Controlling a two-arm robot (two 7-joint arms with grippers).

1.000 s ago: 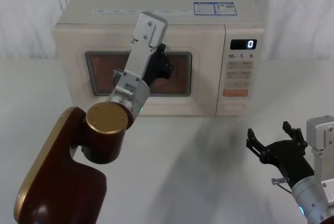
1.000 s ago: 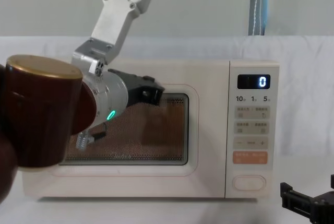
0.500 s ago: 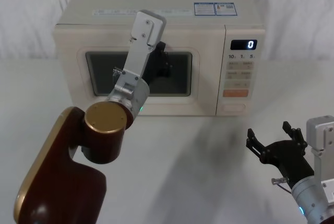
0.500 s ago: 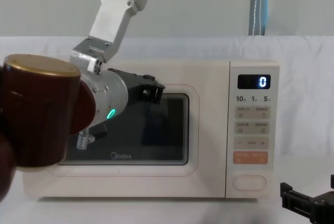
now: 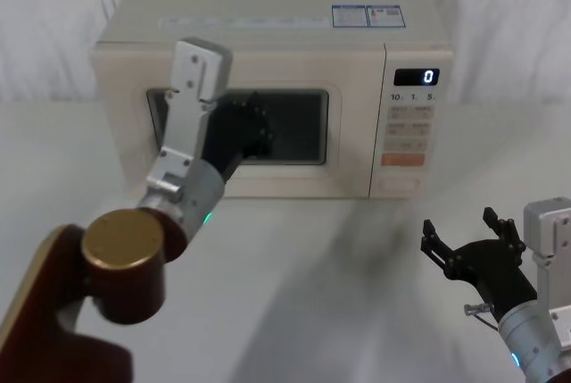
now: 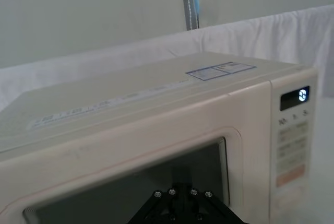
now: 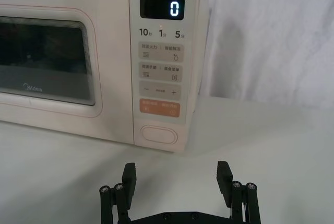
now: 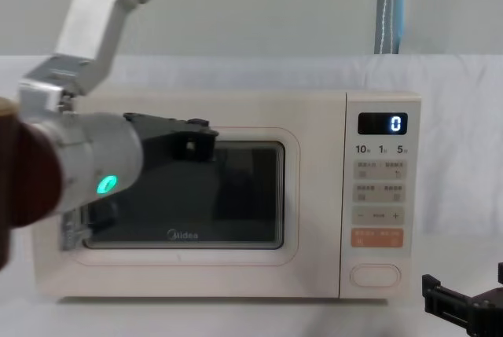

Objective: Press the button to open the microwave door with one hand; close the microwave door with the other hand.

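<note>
The cream microwave (image 5: 268, 4) stands at the back of the table, its display showing 0. The microwave door (image 5: 352, 146) sits flush with the front, and its window (image 8: 236, 195) is dark. The oval button (image 5: 395, 184) is at the bottom of the control panel, and nothing touches the button (image 7: 158, 134). My left gripper (image 5: 250, 133) hovers a little in front of the door's window, off the glass, and it also appears as a dark shape (image 8: 189, 139) before the window. My right gripper (image 7: 177, 174) rests open and empty low at the right, well short of the panel.
A white cloth covers the table (image 5: 339, 276) and hangs behind the microwave. My bulky brown left arm link (image 5: 116, 258) fills the near left. There is free room on the table between the microwave front and my right gripper (image 5: 473, 240).
The window glowed orange-brown one second ago and is dark now. My left arm has drawn back from the door, toward me and to the left. The right arm has not moved.
</note>
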